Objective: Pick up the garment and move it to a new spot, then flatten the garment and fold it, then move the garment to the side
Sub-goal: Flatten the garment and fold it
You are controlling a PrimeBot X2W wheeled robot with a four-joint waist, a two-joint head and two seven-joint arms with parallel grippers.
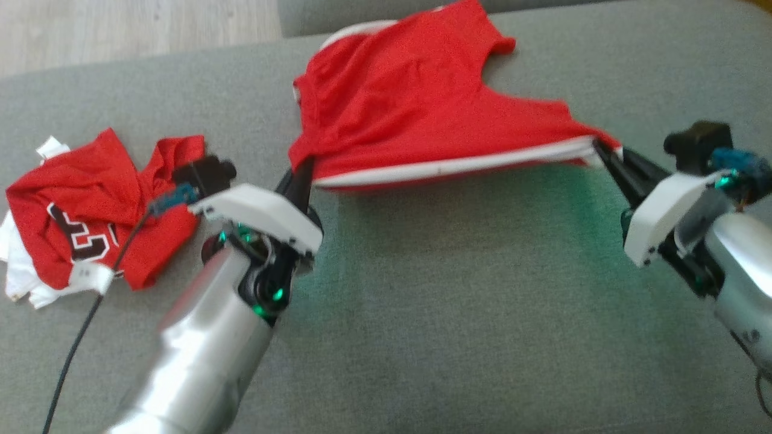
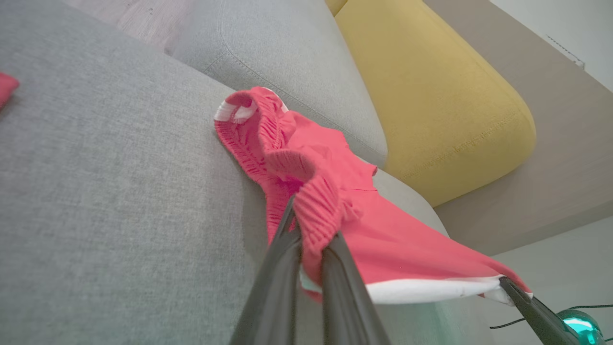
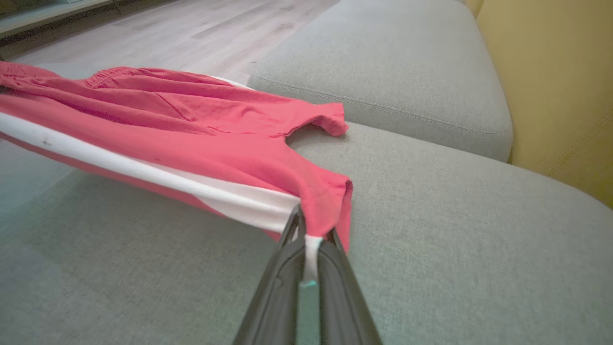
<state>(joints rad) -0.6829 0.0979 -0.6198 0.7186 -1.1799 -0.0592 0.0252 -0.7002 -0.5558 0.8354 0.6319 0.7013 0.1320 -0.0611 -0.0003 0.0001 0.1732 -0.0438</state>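
Taut garment (image 1: 410, 108) spans left-right; waistband (image 2: 313, 206) points left.

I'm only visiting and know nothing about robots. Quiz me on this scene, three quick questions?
1. True or false: the left gripper and right gripper both pinch the red garment, stretching its white-striped edge between them.
2. What lies at the robot's left? A. crumpled numbered jersey B. shoe C. towel
3. Fill in: the garment's far part rests on a grey ____.
Key: 1 true; 2 A; 3 sofa.
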